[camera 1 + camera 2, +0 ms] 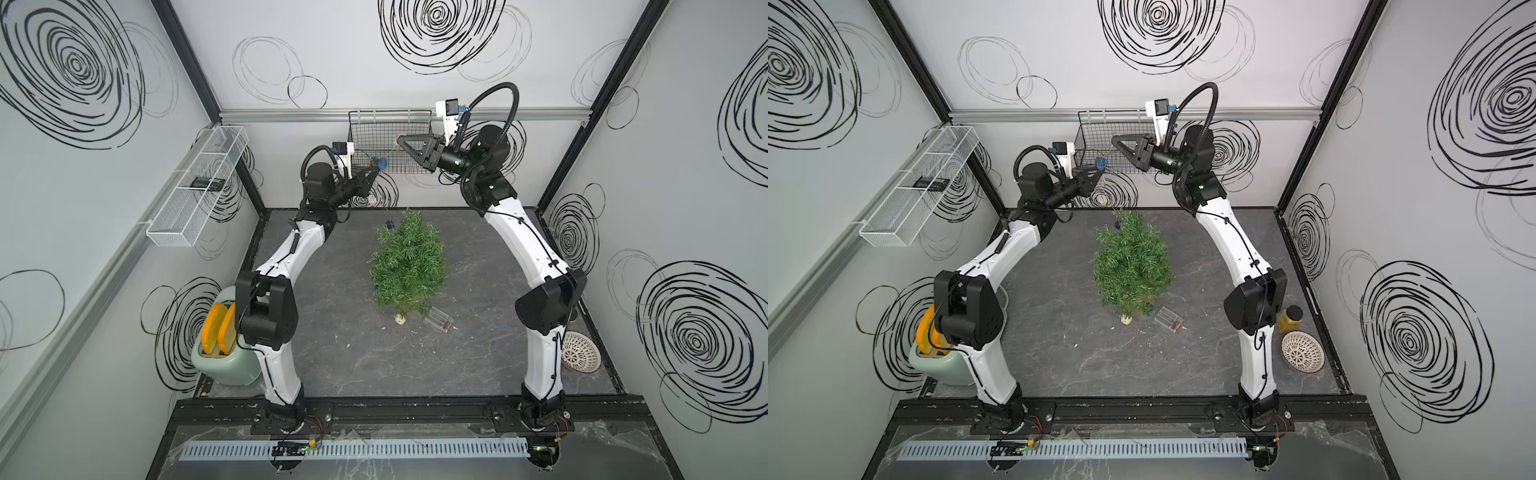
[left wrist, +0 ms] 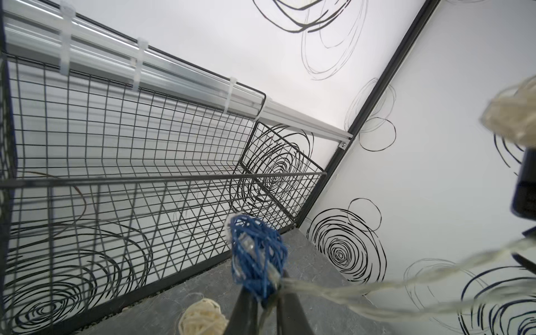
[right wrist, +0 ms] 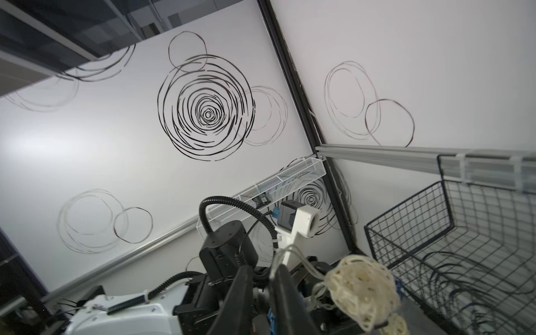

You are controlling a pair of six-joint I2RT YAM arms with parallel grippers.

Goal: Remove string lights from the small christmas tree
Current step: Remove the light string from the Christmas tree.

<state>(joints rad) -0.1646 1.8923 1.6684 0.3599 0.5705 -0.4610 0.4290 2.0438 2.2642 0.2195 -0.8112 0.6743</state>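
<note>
At 12 o'clock, by the black wire basket (image 1: 365, 133), left tool (image 1: 376, 169) clamps the string lights (image 2: 256, 258); right tool's (image 3: 258, 269) jaws stand slightly apart.

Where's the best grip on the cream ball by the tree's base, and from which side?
Probably the cream ball itself, across its round body, from above on the near side: it lies on the table at the small christmas tree's foot, branches crowding its far side.

Both top views hang high over the small christmas tree (image 1: 409, 259), looking steeply down on the whole cell. The wrist cameras ride above the tree, tilted upward from opposite sides, both close on the black wire basket (image 2: 145, 130).
</note>
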